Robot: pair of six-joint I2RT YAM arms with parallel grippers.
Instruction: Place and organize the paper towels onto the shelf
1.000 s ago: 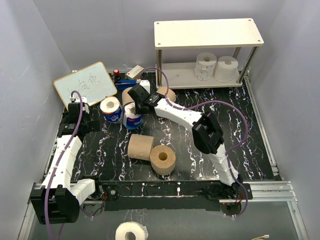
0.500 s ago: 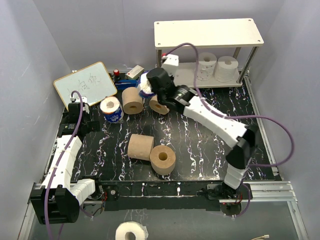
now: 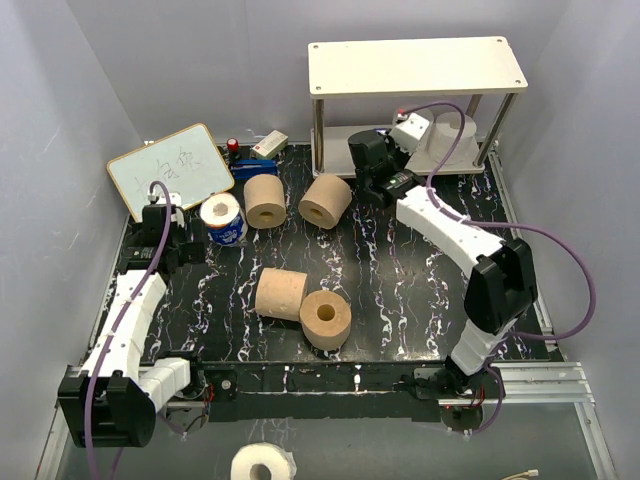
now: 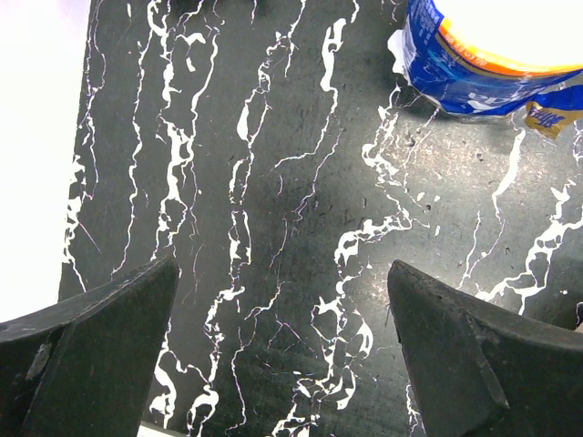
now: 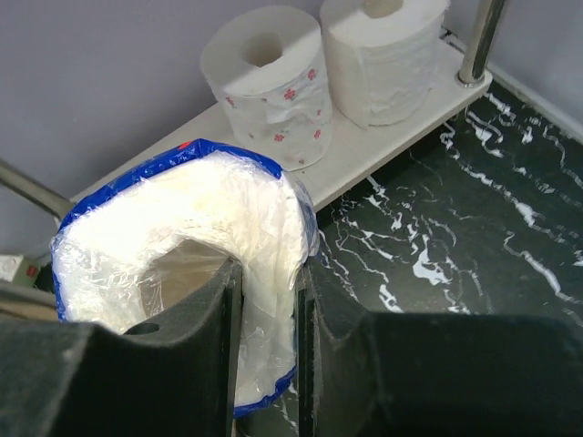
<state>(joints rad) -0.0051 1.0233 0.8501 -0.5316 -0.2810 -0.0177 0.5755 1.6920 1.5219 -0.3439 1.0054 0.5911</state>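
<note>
My right gripper [image 5: 269, 273] is shut on the rim of a blue-and-white wrapped roll [image 5: 182, 209], one finger inside its core. It holds the roll at the left front edge of the shelf's grey lower board [image 5: 364, 164]. Two white rolls [image 5: 273, 82] [image 5: 387, 55] stand on that board. In the top view the right gripper [image 3: 368, 150] is at the shelf [image 3: 415, 65] and hides the held roll. A second wrapped roll [image 3: 222, 220] stands at the left. Several tan rolls [image 3: 265, 200] [image 3: 325, 200] [image 3: 280, 293] lie on the table. My left gripper [image 4: 282, 273] is open and empty above the table, near the wrapped roll [image 4: 492, 45].
A white writing board [image 3: 170, 168] leans at the back left, with small items [image 3: 268, 145] beside it. A silver shelf leg [image 5: 478, 41] stands right of the white rolls. A loose white roll [image 3: 262, 463] lies below the table's near edge.
My right arm has carried the wrapped roll from the left middle of the table rightward to the shelf's lower board. The left arm has not moved.
</note>
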